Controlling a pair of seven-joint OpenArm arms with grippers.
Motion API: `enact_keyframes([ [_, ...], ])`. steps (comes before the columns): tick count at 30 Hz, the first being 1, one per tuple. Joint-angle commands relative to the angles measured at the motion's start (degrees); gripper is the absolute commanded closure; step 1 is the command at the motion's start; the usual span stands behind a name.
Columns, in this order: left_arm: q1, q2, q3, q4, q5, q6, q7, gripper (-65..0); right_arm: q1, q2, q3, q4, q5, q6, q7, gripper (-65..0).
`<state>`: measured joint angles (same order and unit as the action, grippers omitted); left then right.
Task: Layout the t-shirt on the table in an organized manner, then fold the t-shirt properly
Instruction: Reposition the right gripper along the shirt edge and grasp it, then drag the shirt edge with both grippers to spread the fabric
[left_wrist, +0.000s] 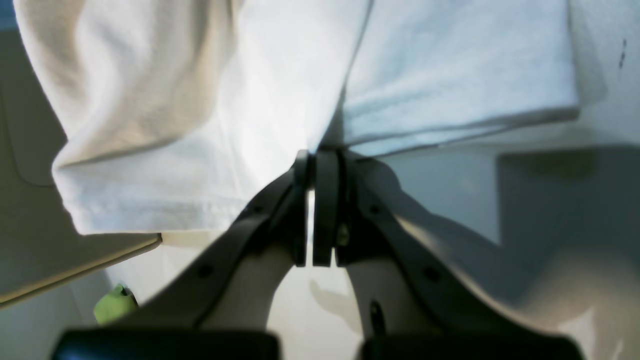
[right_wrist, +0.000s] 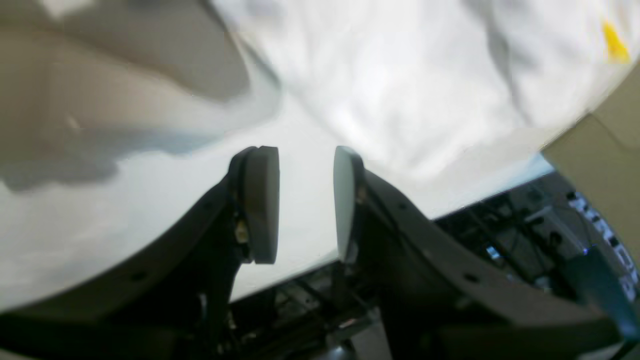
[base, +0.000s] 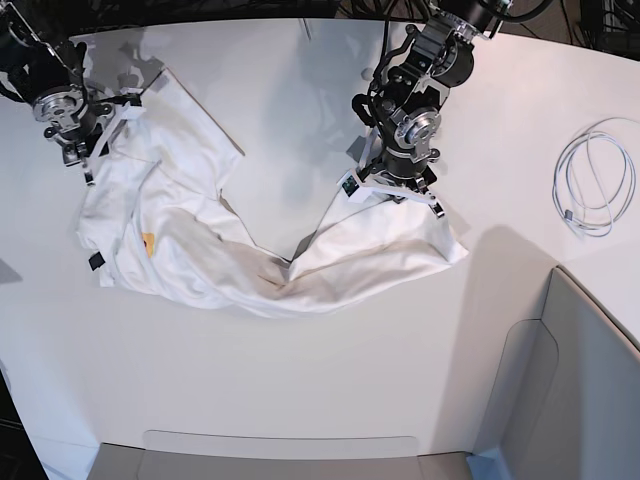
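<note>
The t-shirt (base: 250, 250) lies on the white surface (base: 320, 380) in a wide V shape, mostly with its plain white side up; one wing goes up to the left side of the base view, the other goes up to the middle, and both meet in a wrinkled fold near the centre. A small yellow piece of the print (base: 148, 240) shows on the left wing. The left end effector (left_wrist: 316, 165) is closed on the t-shirt: in the left wrist view its two fingers are pressed together with a hemmed edge of the cloth pinched between the tips, and the fabric hangs away on both sides. The right end effector (right_wrist: 305, 200) is open, with a clear gap between its two pads (right_wrist: 261, 200), and it holds nothing; it is above the surface just beside the edge of the cloth. A coiled white cable (base: 592, 180) lies on the surface well apart from the t-shirt, and a grey padded panel (base: 580, 390) is at the lower corner.
</note>
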<state>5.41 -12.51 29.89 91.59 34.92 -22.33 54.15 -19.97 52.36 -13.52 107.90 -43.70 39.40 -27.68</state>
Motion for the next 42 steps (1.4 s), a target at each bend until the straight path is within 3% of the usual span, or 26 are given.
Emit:
enact_keyframes([
  [1,0.17,-0.01,-0.13,-0.21,-2.17,-1.63,1.81,0.0,0.85,0.43,-1.29,-0.07,-1.35,0.6,-0.49,-19.1],
  [6,0.17,-0.01,-0.22,-0.21,-2.17,-1.63,1.81,0.0,3.66,-1.59,-7.98,-2.27,-6.8,0.6,-0.49,-19.1],
  [15,0.17,-0.01,-0.22,-0.21,-2.17,-1.63,1.81,0.0,6.38,-3.44,-9.73,-5.26,-7.42,0.6,-0.93,-19.1],
  [25,0.17,-0.1,-0.22,-0.21,-2.17,-1.63,1.81,0.0,9.64,-8.45,-14.13,-8.42,-8.82,0.6,-1.02,-18.8],
  [27,0.26,-0.1,-0.22,-0.21,-2.17,-1.63,1.81,0.0,9.28,-9.33,-14.31,-8.78,-9.09,0.6,-1.02,-14.5],
  [29,0.35,-0.28,-0.22,-0.21,-2.17,-1.63,1.81,0.0,9.55,-9.85,-14.92,-9.66,-9.09,0.6,-1.11,-1.3],
  [36,0.35,-0.28,-0.31,-0.21,-2.17,-1.63,1.81,0.0,9.81,-12.23,-14.13,-8.25,-8.74,0.6,-6.74,0.0],
  [42,0.44,0.16,-7.25,8.14,-2.17,-1.63,1.54,0.0,9.28,-17.94,-4.2,-1.48,-8.74,0.6,-6.74,0.0],
])
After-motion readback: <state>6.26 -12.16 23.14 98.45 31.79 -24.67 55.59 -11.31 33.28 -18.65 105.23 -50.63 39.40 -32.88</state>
